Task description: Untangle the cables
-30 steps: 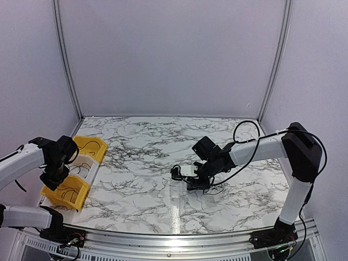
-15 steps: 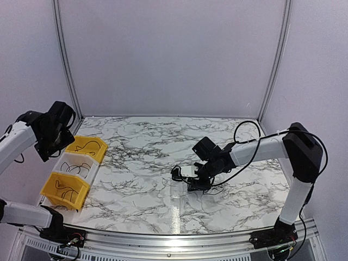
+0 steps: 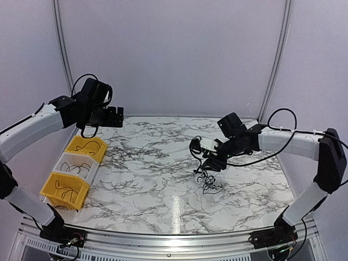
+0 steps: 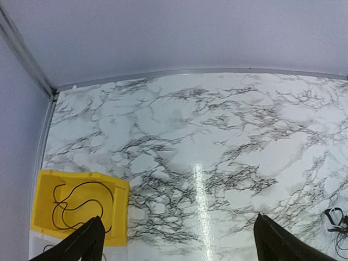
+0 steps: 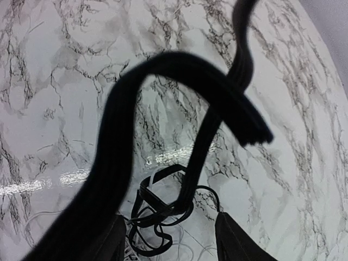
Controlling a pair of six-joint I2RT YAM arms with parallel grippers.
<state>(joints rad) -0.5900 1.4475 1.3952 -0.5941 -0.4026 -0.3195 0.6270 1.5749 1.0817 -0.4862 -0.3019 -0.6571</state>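
Marble counter (image 3: 147,190), pale-walled booth. Tangled cables (image 3: 208,182) right of centre, clump lying on the surface, a strand rising from it toward the right wrist. Right gripper (image 5: 171,237) fingers part open, empty, above the tangle. Left gripper (image 4: 179,231) spread wide, empty, high over back-left corner. Probably moving clear of the bins (image 3: 73,202), ready to take a loose end.

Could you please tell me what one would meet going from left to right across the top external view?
The row of three bins → left end effector → cables → right arm's white forearm.
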